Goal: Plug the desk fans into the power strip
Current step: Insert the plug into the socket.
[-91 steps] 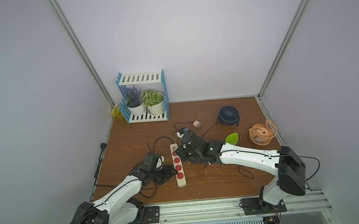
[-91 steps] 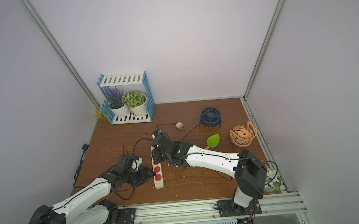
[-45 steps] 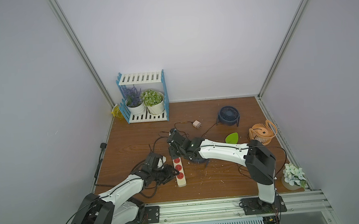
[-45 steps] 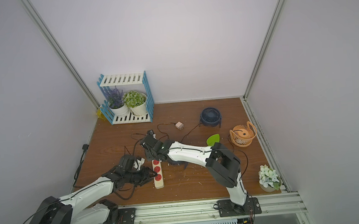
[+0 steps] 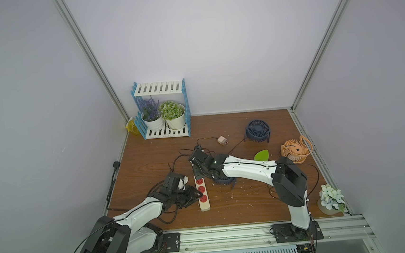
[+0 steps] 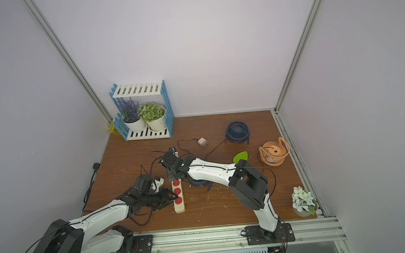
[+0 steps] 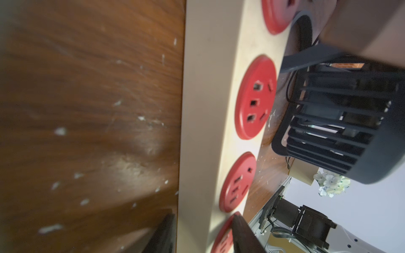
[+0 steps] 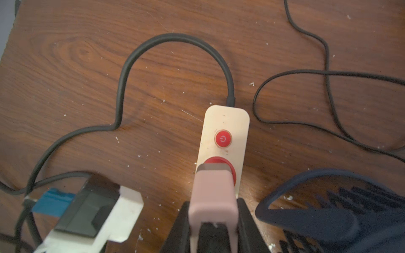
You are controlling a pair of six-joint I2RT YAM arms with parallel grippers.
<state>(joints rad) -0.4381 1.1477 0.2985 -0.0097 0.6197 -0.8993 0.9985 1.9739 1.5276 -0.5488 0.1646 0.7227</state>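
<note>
The cream power strip lies lengthwise on the wooden floor, red sockets up. My left gripper is part open around its near end, one finger on each long side. At the strip's far end my right gripper is shut on a pink plug. The plug's front covers the socket just below the red power button. A dark blue desk fan lies beside the strip, under my right forearm.
The strip's thick black cord loops ahead of it, and thin black cables trail right. At the back lie another blue fan, a beige adapter, an orange fan and a plant shelf. A flower pot sits front right.
My right arm has swung left and brought the pink plug over the strip's far end. My left gripper's fingers have narrowed around the strip's near end.
</note>
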